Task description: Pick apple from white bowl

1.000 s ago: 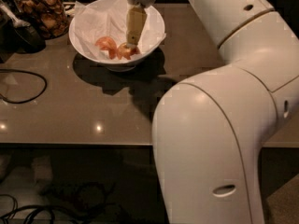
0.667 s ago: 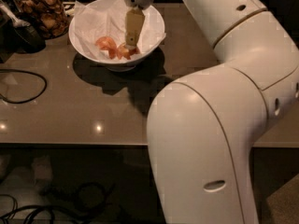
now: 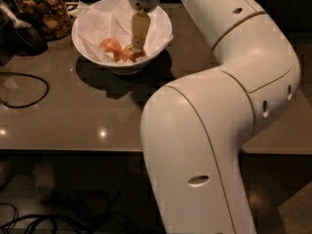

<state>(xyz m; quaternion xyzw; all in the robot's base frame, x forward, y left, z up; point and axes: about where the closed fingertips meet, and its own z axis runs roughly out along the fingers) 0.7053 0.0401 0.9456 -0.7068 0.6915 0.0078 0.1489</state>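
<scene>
The white bowl (image 3: 92,52) stands at the back of the brown table, lined with crumpled white paper. Two small fruits lie in it. The orange, red-blushed apple (image 3: 127,55) lies near the bowl's front middle. A pinker apple (image 3: 109,46) lies just to its left. My gripper (image 3: 137,48) reaches straight down into the bowl from above, its tan tip right at the orange apple and hiding part of it. My large white arm fills the right half of the view.
A jar of brown snacks (image 3: 43,9) and a dark object (image 3: 23,35) stand left of the bowl. A black cable (image 3: 29,97) loops on the table's left. The table's front edge (image 3: 73,151) runs across the view, with cables on the floor below.
The gripper stays low in the bowl at the orange apple. The arm's big white links have shifted slightly to the left. The bowl and both apples have not moved.
</scene>
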